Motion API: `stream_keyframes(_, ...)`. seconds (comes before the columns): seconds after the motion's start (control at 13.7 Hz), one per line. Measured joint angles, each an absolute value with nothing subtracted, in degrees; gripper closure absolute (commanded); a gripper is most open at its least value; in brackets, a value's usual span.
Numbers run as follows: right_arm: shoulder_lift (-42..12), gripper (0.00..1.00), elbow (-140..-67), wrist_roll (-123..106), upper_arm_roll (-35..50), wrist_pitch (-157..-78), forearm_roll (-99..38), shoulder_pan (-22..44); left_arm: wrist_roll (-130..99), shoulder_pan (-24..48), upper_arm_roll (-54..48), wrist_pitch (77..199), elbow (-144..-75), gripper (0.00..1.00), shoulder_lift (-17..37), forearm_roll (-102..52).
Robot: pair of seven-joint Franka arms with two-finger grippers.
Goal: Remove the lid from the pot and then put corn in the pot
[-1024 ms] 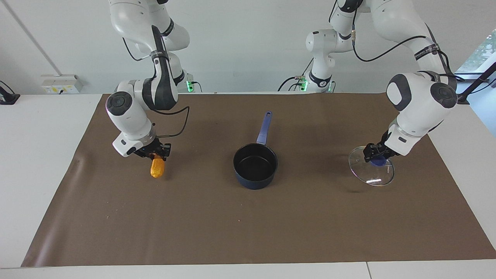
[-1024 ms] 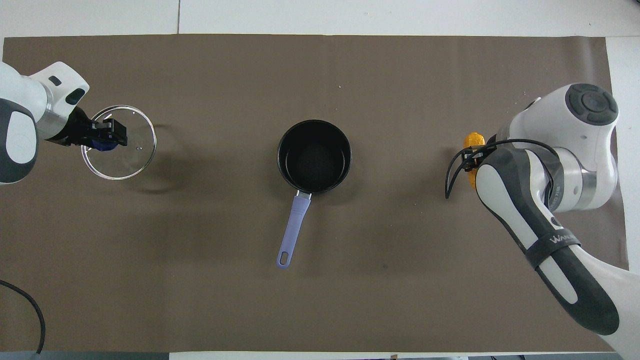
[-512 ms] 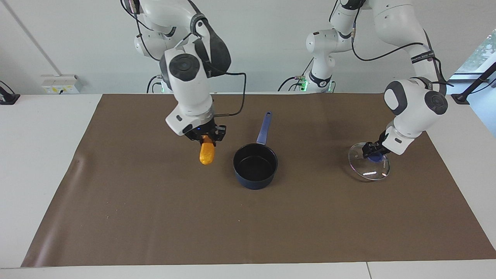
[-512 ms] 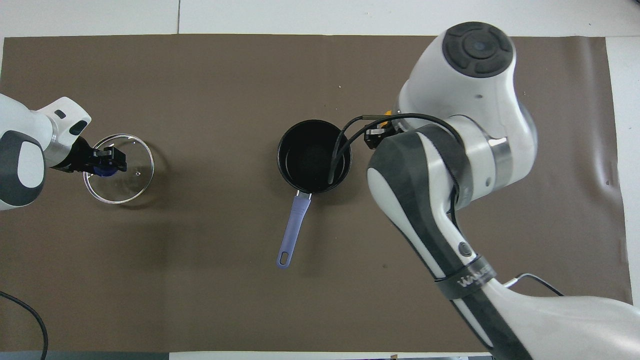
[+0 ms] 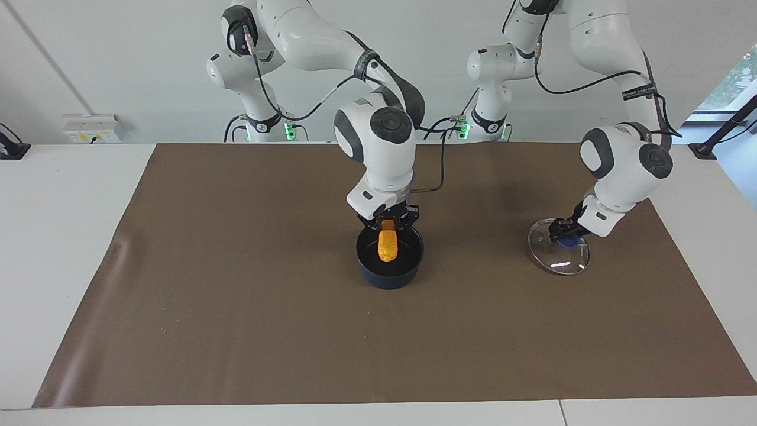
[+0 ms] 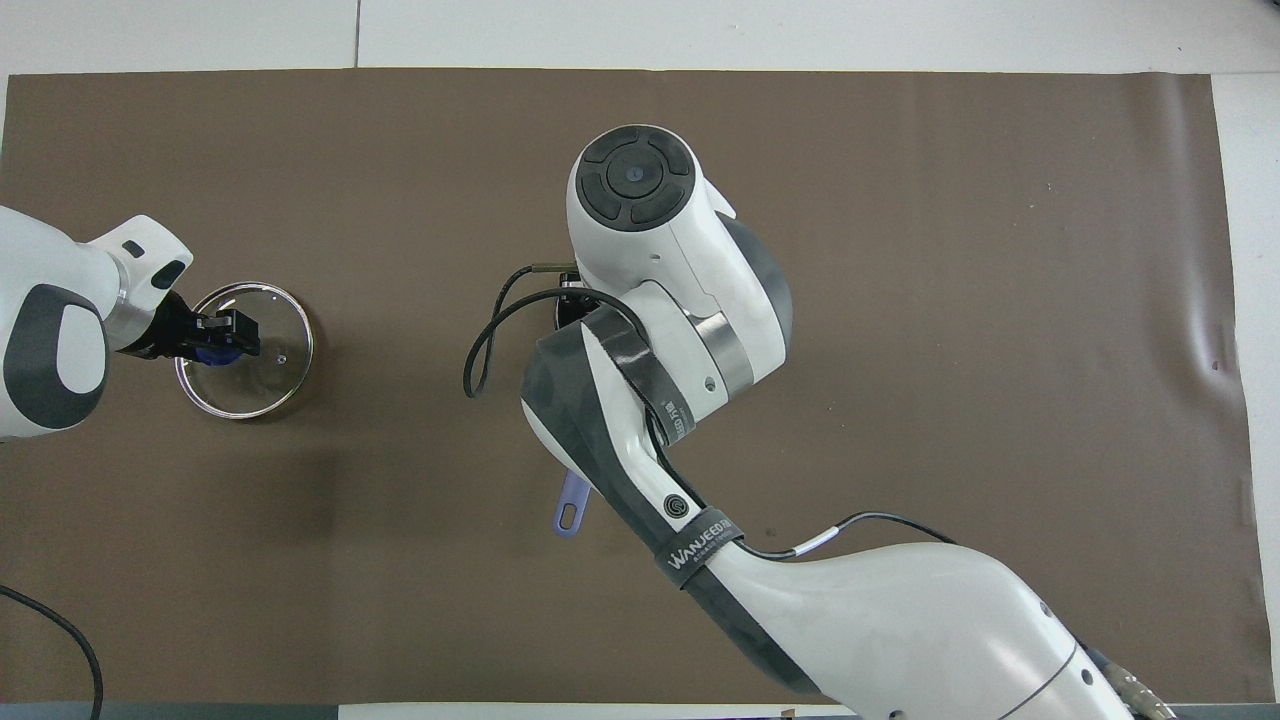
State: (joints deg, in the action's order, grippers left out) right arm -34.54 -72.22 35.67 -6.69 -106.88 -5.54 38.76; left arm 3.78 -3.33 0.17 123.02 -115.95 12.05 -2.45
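The dark blue pot (image 5: 388,277) stands in the middle of the brown mat, open. My right gripper (image 5: 387,223) is right over it, shut on the top end of the orange-yellow corn (image 5: 387,246), which hangs upright with its lower end inside the pot's mouth. In the overhead view the right arm hides the pot and the corn; only the handle's tip (image 6: 570,516) shows. My left gripper (image 5: 563,234) is shut on the blue knob of the glass lid (image 5: 556,258), low at the mat toward the left arm's end. The lid (image 6: 262,362) and left gripper (image 6: 222,335) show overhead too.
A brown mat (image 5: 236,331) covers most of the white table. A wall socket (image 5: 94,128) and a black object (image 5: 12,148) sit off the mat at the right arm's end, near the robots.
My right gripper has carried the corn up and sideways from beside the pot to over it. My left gripper has brought the lid lower and flatter.
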Motion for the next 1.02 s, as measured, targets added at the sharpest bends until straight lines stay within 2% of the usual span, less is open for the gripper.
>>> stream_keyframes(0.44, -35.27, 1.00, -77.16, 35.88, -6.67, -113.17, -5.74, 39.89, 8.18, -3.34, 0.09, 125.46, -116.84, 1.00, 12.02, -2.45)
stream_keyframes(0.51, -35.04, 1.00, -78.51, 35.89, -6.67, -114.19, -5.76, 40.02, 8.59, -3.34, 0.09, 125.70, -117.01, 0.85, 12.02, -2.45)
stream_keyframes(0.59, -34.81, 0.96, -79.56, 35.89, -6.67, -114.85, -5.81, 40.05, 8.83, -3.35, 0.09, 126.11, -117.28, 0.24, 12.01, -2.45)
stream_keyframes(0.66, -34.61, 0.51, -80.18, 35.89, -6.68, -115.05, -5.84, 40.05, 8.98, -3.36, 0.09, 126.43, -117.57, 0.00, 12.01, -2.45)
stream_keyframes(0.73, -34.38, 0.01, -80.50, 35.90, -6.68, -115.06, -5.85, 40.05, 9.17, -3.36, 0.08, 126.66, -117.69, 0.00, 12.00, -2.45)
stream_keyframes(1.02, -33.44, 0.00, -79.32, 35.90, -6.99, -112.32, -5.68, 40.03, 9.36, -3.35, -0.13, 126.34, -117.14, 0.00, 10.98, -2.45)
